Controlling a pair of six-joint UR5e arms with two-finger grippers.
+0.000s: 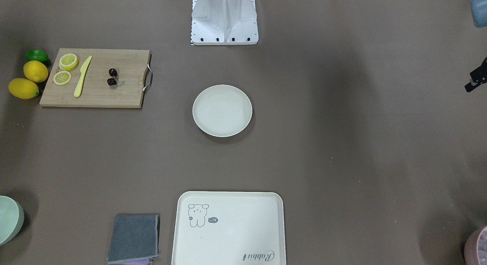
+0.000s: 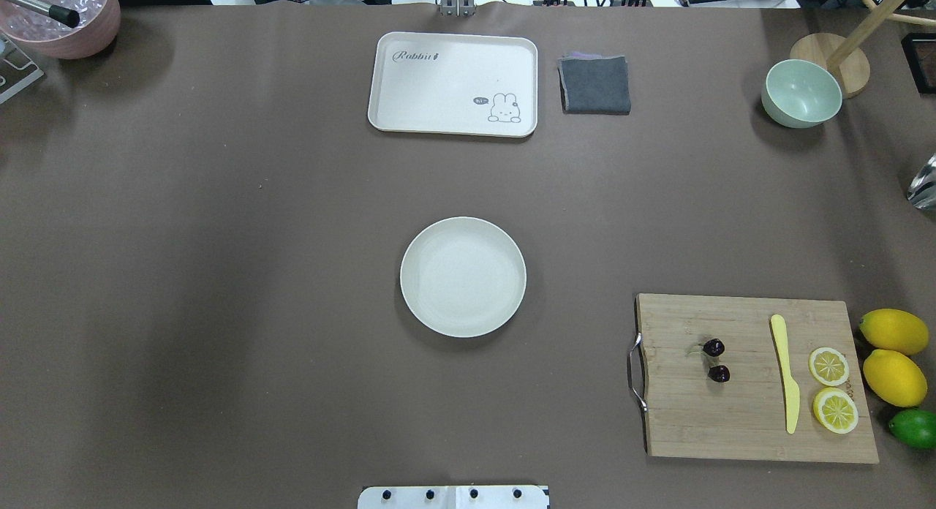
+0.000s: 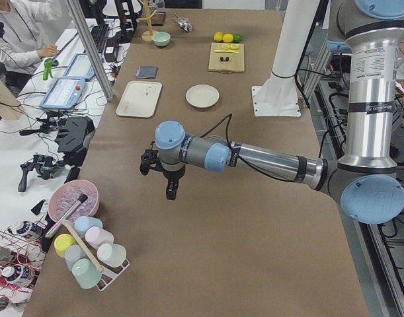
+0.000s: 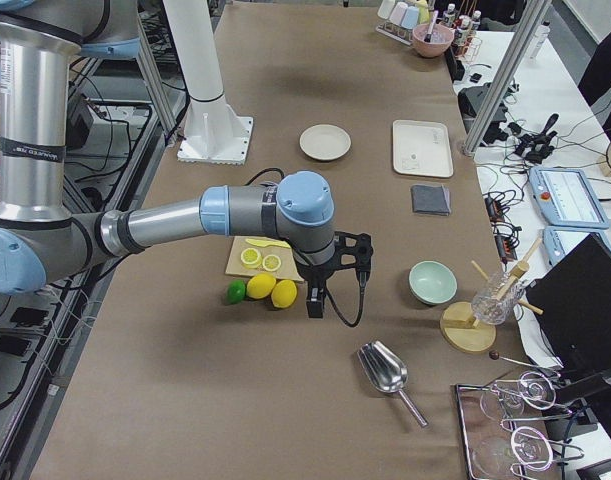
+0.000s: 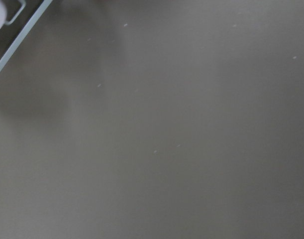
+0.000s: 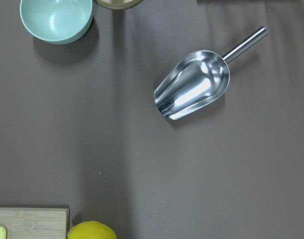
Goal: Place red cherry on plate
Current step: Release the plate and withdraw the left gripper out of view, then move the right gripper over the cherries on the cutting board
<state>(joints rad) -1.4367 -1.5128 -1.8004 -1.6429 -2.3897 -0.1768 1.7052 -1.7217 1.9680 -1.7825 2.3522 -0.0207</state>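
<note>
The red cherry [image 1: 112,77] [image 2: 715,360], a pair of tiny dark fruits on pale stems, lies on a wooden cutting board [image 1: 95,95] [image 2: 731,421]. The plate [image 1: 222,110] [image 2: 463,276], round, cream-white and with nothing on it, sits mid-table. My right gripper [image 4: 314,303] hangs above the table just beyond the lemons, away from the cherry. Far out toward the table's left end, my left gripper [image 3: 170,190] hovers over bare brown cloth. Neither wrist view shows fingers, but both grippers are open.
On the board lie a yellow knife [image 2: 786,374] and two lemon slices [image 2: 830,366]; two lemons [image 2: 893,377] and a lime [image 2: 914,427] sit beside it. A rabbit tray [image 2: 453,85], grey cloth [image 2: 596,85], green bowl [image 2: 801,93] and metal scoop [image 6: 194,84] lie farther out.
</note>
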